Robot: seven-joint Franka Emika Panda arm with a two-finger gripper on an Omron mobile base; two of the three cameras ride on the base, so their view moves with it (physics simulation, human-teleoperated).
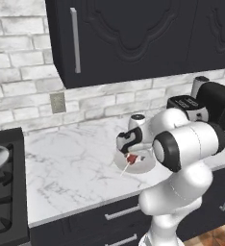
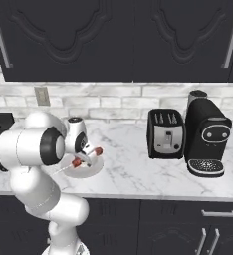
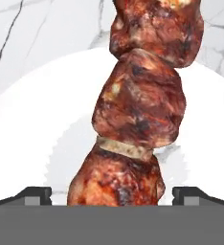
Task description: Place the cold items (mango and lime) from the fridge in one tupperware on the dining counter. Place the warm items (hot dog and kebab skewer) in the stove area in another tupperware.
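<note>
On plate (image 3: 23, 119) — browned, perhaps charred, kebab skewer (image 3: 140, 110)

Kitchen: marble counter (image 2: 138, 169), toaster (image 2: 166, 134), stove (image 1: 6, 192).

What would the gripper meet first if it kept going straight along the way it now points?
Most likely the kebab skewer: its meat chunks lie directly ahead, between the open fingers, resting on the white plate. The gripper looks very close already, though exact depth is unclear.
</note>
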